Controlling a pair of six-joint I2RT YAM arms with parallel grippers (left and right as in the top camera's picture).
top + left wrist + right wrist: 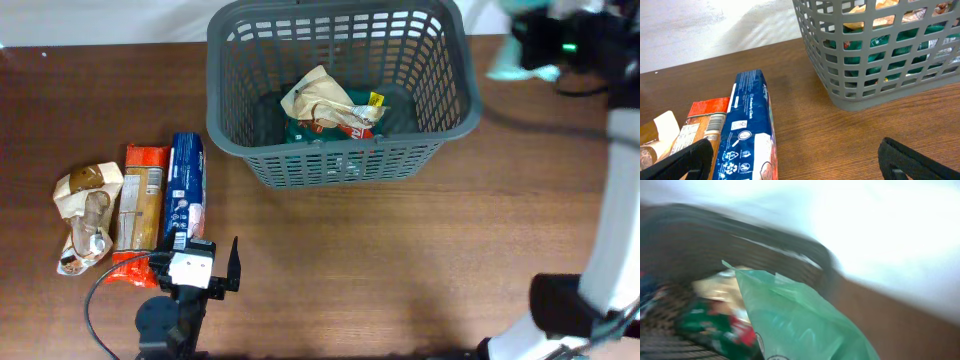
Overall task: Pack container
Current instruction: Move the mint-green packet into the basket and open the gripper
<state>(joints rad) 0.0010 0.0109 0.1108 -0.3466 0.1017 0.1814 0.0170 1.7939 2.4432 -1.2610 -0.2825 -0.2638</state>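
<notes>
The right gripper [535, 52], clamped on a green packet [800, 320], hangs just beside the container [340, 165], which lies ahead of and below its jaws. The left gripper [195, 262], jaws wide apart over a blue packet [750, 130], is the nearer of the two to the robot.

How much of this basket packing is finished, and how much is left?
A few packets already lie in the container. The right claw holds a green packet by its rim, seemingly next in. Three wait on the table: blue packet, orange packet, brown packet; the open left claw hovers by the blue one.
</notes>
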